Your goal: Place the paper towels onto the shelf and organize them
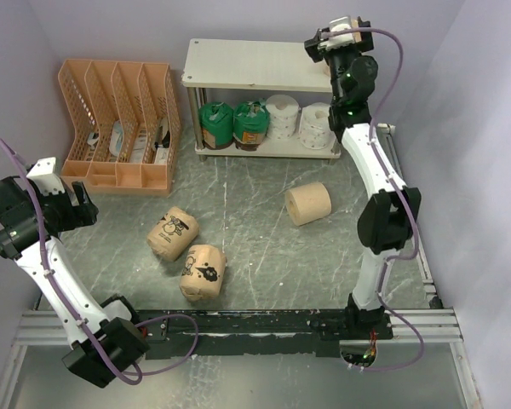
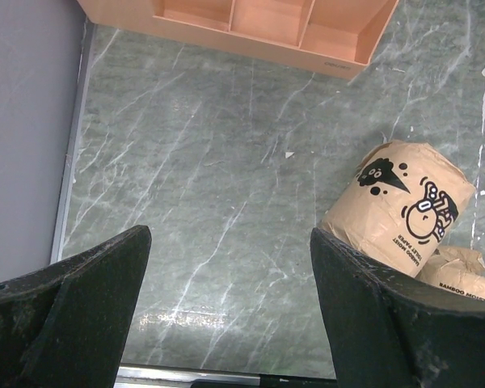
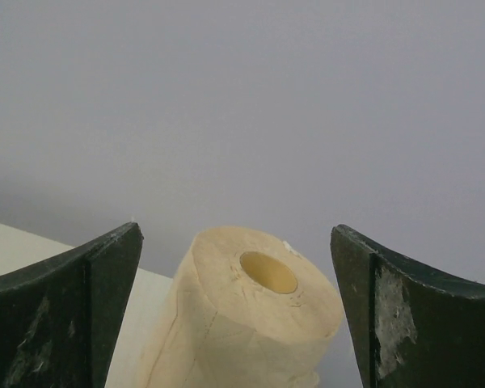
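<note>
The right fingers (image 3: 65, 307) stand apart, flanking without touching a plain tan roll (image 3: 255, 311) whose base the frame's bottom cuts off, with the shelf board (image 3: 8, 246) at lower left. The left fingers (image 2: 73, 323) gape above the desk (image 2: 210, 186). At right lies a black-printed roll (image 2: 400, 206), and a second roll (image 2: 461, 275), cut off, bears small black lettering.

Top camera looks down on the table (image 1: 264, 256); left wrist, close, shares the printed roll (image 2: 400, 206).

Pale lilac walls (image 1: 34, 34) enclose a grey-green marbled tabletop (image 1: 264, 256) edged with aluminium rails (image 1: 451, 324).
</note>
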Controlling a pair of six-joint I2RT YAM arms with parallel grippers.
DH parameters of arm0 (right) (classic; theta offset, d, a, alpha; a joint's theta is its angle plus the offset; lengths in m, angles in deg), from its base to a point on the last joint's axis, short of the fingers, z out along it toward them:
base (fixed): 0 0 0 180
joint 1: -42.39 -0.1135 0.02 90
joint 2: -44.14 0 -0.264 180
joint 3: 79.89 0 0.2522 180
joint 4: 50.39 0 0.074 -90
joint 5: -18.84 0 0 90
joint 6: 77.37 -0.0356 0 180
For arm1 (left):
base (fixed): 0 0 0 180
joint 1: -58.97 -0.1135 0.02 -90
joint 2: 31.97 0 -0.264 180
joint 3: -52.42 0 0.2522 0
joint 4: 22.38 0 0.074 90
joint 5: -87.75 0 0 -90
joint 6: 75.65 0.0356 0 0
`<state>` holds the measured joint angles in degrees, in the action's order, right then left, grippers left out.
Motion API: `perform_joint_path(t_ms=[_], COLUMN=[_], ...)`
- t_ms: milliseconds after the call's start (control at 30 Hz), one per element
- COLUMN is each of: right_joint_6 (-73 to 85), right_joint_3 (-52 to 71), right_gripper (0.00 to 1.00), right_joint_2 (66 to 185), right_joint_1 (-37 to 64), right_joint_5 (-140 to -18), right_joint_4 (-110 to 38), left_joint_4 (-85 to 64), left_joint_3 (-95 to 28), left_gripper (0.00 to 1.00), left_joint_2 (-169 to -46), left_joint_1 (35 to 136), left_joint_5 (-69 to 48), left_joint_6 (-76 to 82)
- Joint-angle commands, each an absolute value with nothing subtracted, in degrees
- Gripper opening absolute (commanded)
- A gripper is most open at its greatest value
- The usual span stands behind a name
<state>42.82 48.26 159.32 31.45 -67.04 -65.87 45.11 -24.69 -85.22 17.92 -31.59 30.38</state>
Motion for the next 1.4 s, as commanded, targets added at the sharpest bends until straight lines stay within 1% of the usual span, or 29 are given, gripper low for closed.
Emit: perform_joint_path(t_ms=[0,33,133,200,333,400,467,533,600,700,833,1067,1267,1333,1367], right_joint_6=[29.95,27.49,18.04,9.55,-7.38,-14.62,-22.16,-27.37,-31.03,-34.49,-33.08,-33.65,-36.12,-36.66,-37.24], right_joint_3=[40.63,36.96,19.74,7.59,-16.75,-26.61,-33.06,-37.15,-40.1,-45.07,-51.34,-55.08,-54.94,-55.33,-55.33], right_gripper=[1.0,1.0,1.0,1.0,1.0,1.0,1.0,1.0,0.99,0.99,1.0,1.0,1.0,0.99,0.96], right_joint_2=[146.6,143.45,132.4,122.99,107.68,100.96,96.08,93.07,91.44,90.35,91.84,104.75,117.24,120.59,122.68], right_joint_1=[31.44,31.23,31.03,30.96,29.96,28.78,28.52,28.5,28.37,28.37,28.36,28.43,28.48,28.44,28.49], right_joint_5=[-71.83,-71.86,-68.63,-62.41,-51.37,-44.77,-39.87,-38.41,-40.29,-43.83,-47.77,-54.32,-57.43,-58.88,-59.22], right_joint_4=[-76.5,-78.05,-85.43,-89.24,-87.91,-83.74,-75.43,-65.55,-59.11,-56.22,-60.84,-76.64,-89.85,-94.98,-96.52], left_joint_4=[43.87,43.92,43.88,43.77,44.28,44.49,44.66,44.8,44.95,45.09,45.04,45.1,45.02,45.0,44.99], left_joint_3=[-24.53,-24.53,-24.53,-24.51,-24.64,-24.76,-24.79,-24.88,-24.88,-24.95,-24.97,-24.97,-24.91,-24.88,-24.88], left_gripper=[0.91,0.91,0.91,0.91,0.92,0.92,0.92,0.93,0.93,0.93,0.93,0.93,0.93,0.93,0.93], left_joint_2=[-84.47,-84.38,-84.05,-83.79,-83.7,-83.44,-83.16,-82.97,-82.8,-82.42,-81.94,-81.85,-82.1,-82.15,-82.27], left_joint_1=[17.1,17.06,16.95,16.94,16.89,16.94,16.96,16.96,16.99,16.96,16.94,16.95,17.01,17.01,17.0], left_joint_5=[-31.03,-31.0,-31.12,-31.72,-33.44,-33.78,-34.21,-34.82,-35.26,-35.63,-35.64,-35.56,-35.19,-35.19,-35.18], left_joint_6=[29.91,29.91,29.95,30.05,30.86,31.17,31.42,31.72,31.92,32.18,32.19,32.33,32.19,32.15,32.13])
